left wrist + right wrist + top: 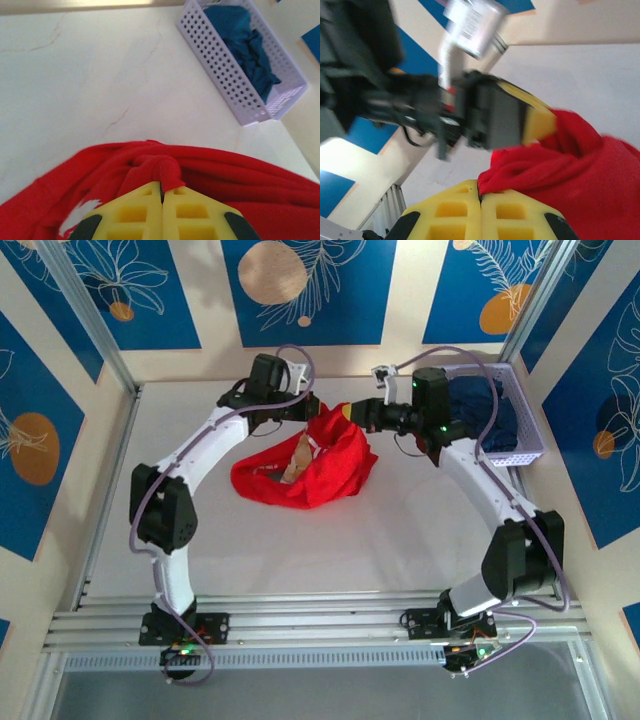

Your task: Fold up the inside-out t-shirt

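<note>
At the far middle | left gripper [161, 192] and right gripper [480, 196] are clamping the t-shirt [310, 475] | looking soft, light, limp; hem seeming the best hold

I worked in a lab-style robot cell: aluminium rails [320, 625] edged a bare white table [330, 550], with metal frame posts [85, 310] and blue leaf-printed wall panels [305, 290] around.

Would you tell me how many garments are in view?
2: the bright red cloth t-shirt bunched on the white table, and a dark blue cloth garment in the lavender perforated plastic basket; more may hide beneath it.
</note>
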Robot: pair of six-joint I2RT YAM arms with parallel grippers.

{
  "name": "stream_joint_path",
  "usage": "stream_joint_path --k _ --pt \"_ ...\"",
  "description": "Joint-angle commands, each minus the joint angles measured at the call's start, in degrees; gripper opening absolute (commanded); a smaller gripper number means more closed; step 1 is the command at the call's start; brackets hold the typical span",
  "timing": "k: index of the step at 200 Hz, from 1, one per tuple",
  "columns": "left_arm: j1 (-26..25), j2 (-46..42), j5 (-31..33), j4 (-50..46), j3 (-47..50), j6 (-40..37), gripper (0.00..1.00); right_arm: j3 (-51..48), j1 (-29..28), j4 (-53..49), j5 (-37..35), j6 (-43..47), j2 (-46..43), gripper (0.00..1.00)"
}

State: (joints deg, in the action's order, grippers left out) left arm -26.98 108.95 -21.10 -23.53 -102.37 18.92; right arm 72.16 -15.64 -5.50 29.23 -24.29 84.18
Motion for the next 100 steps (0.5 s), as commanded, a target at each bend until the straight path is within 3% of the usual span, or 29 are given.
stream_joint_path --k 1,40,66,100 --pt "0.89 -11.98 -3.32 2.22 1.41 -0.58 0.0 -2.9 0.03 -1.58 -6.92 2.23 -5.38 0.0" --pt "2.54 -24.99 0.49 4.88 7.88 1.52 0.0 -5.09 -0.37 -0.44 -12.26 1.98 -10.39 0.0" --pt "7.32 -30.87 4.27 4.78 10.63 4.28 0.0 -8.33 -0.1 0.33 -18.09 2.92 -14.78 0.0" --pt "12.66 -33.53 6.77 2.6 11.66 5.69 0.0 -13.36 1.58 4.68 -18.08 1.28 -19.6 0.0"
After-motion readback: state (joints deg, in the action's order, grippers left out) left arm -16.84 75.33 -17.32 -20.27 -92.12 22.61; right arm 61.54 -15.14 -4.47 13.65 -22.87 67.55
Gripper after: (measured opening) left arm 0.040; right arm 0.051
